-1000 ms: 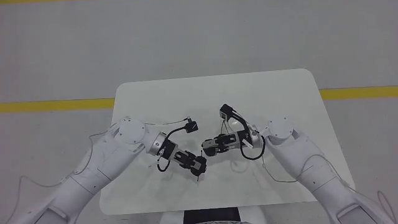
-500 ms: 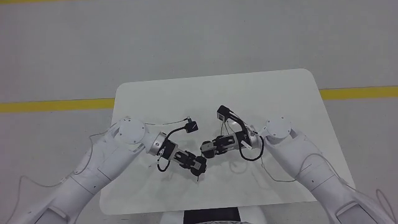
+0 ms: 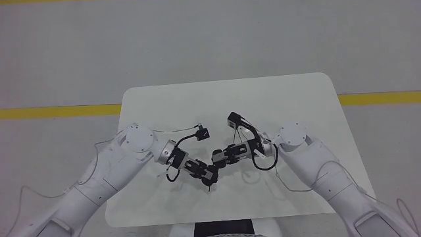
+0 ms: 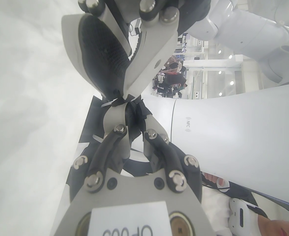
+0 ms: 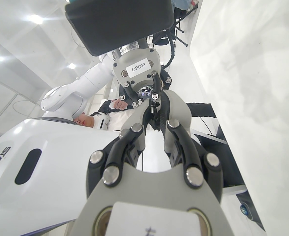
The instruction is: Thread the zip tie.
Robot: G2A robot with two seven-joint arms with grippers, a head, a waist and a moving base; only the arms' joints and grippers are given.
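Note:
My two grippers meet tip to tip above the front middle of the white table (image 3: pixel 296 99). The left gripper (image 3: pixel 208 174) is shut on a thin dark zip tie (image 4: pixel 116 102), which is pinched between its fingertips in the left wrist view. The right gripper (image 3: pixel 218 158) comes in from the opposite side. Its fingers (image 4: pixel 102 57) close to a point on the same tie, right against the left gripper (image 4: pixel 131 110). In the right wrist view, the right gripper (image 5: pixel 155 106) has the dark tie (image 5: pixel 155 117) between its pads, facing the left gripper (image 5: pixel 147 96). Most of the tie is hidden by the fingers.
The table's front edge (image 3: pixel 197 222) lies just below the grippers, and its right edge (image 3: pixel 355 145) is a short way beyond the right arm. Bare tabletop stretches behind the grippers toward the far edge.
The right gripper has crept a little toward the left gripper, closing the small gap between the tips. The left arm has stayed still.

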